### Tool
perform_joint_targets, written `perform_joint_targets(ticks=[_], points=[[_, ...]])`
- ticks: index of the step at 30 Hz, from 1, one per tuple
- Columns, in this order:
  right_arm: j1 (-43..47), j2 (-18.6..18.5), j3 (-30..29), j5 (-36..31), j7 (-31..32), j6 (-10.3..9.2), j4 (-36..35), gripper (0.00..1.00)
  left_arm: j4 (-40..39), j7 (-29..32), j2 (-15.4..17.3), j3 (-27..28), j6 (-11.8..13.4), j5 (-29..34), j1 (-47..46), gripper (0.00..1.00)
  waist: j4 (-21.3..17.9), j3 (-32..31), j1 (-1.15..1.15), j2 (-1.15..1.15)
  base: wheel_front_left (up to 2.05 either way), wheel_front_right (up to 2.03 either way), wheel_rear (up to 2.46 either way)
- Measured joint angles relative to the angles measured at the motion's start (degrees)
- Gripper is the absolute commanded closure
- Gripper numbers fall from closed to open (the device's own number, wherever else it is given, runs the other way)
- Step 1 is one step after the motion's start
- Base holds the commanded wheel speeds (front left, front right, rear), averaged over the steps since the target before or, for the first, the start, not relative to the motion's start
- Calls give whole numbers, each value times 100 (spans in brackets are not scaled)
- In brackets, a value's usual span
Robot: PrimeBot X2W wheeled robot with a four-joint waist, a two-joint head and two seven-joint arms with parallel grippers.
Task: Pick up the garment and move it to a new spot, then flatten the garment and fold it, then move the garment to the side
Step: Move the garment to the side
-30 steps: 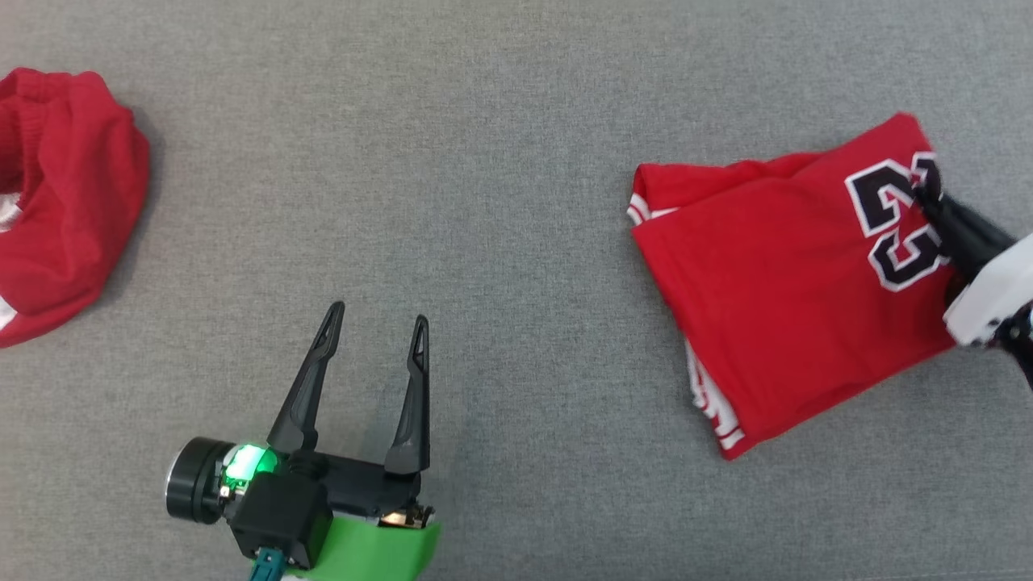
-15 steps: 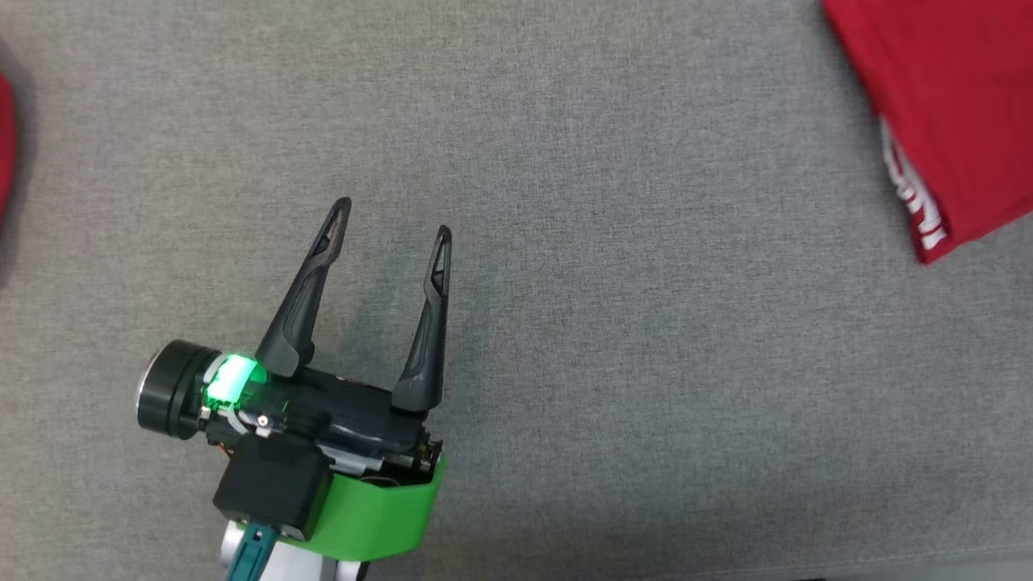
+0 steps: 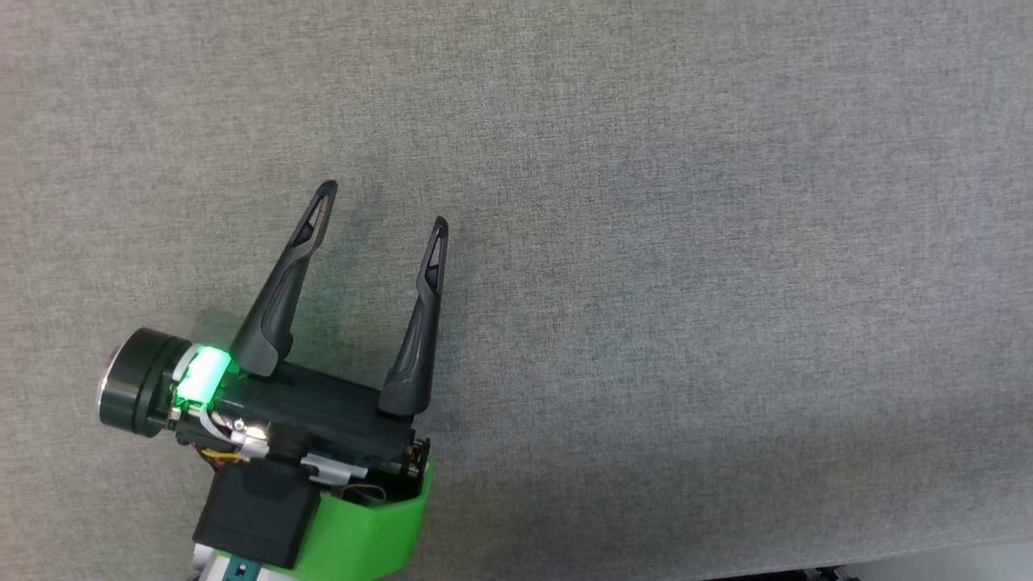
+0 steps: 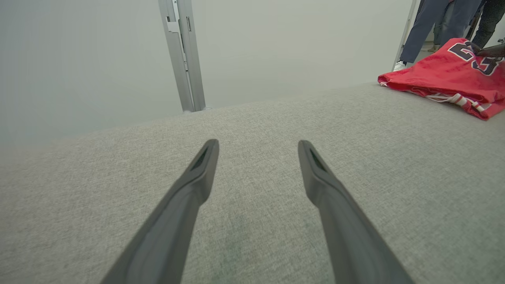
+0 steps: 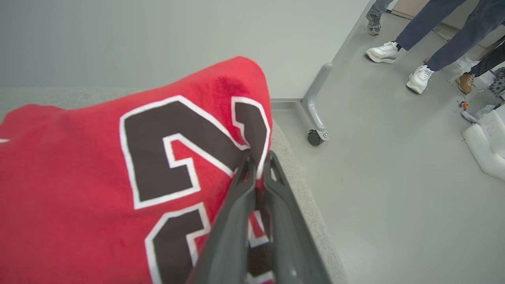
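The garment (image 5: pixel 79 189) is a folded red jersey with black, white-edged numbers, lying at the right end of the grey table. My right gripper (image 5: pixel 258 157) is shut on its edge beside the numbers, close to the table's end. In the left wrist view the garment (image 4: pixel 446 75) lies far off at the upper right, with the right gripper's dark fingers (image 4: pixel 491 50) on it. My left gripper (image 3: pixel 383 206) hovers open and empty over bare grey cloth at the lower left of the head view; its fingers (image 4: pixel 197 173) stand wide apart.
The grey cloth table (image 3: pixel 686 282) has its front edge at the lower right of the head view. Past the table's end are a frame leg with a castor (image 5: pixel 315 136), bare floor, and people's legs and shoes (image 5: pixel 420 77). A metal post (image 4: pixel 183 55) stands behind the table.
The head camera has swung, so the garment and the red cloth at the left have left its picture. My left gripper stays open; the right stays shut on the garment.
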Motion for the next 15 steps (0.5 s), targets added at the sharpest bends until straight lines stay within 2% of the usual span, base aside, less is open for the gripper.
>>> perform_joint_targets(ticks=[1, 2, 3, 9, 12, 15], points=[[-48, -7, -11, -66, -33, 0, 42, 100, 1, 0, 18, -25, 8, 0, -1, 0, -7, 35, 0, 0, 0, 0, 0], [-94, 12, -26, -108, -34, 0, 87, 60, 2, 0, 30, -46, 21, 0, -3, 0, -12, 59, 0, 0, 0, 0, 0], [-165, 53, -43, -196, -81, 0, 178, 0, 7, 0, 42, -78, 44, 0, -10, 0, -18, 85, 0, 0, 0, 0, 0], [-347, 489, 11, -889, -632, 0, 336, 0, 155, 0, 24, -134, 159, -134, -60, 0, -10, -42, 0, 0, 0, 0, 0], [-205, 970, 53, -1123, -781, 0, 149, 0, 257, 0, -64, -70, 212, -318, -29, 0, 9, -227, 0, 0, 0, 0, 0], [244, 1524, -27, -1461, -809, 1, -364, 0, 452, 1, -164, 74, 237, -553, 90, 0, 41, -482, 0, 0, 0, 0, 0]])
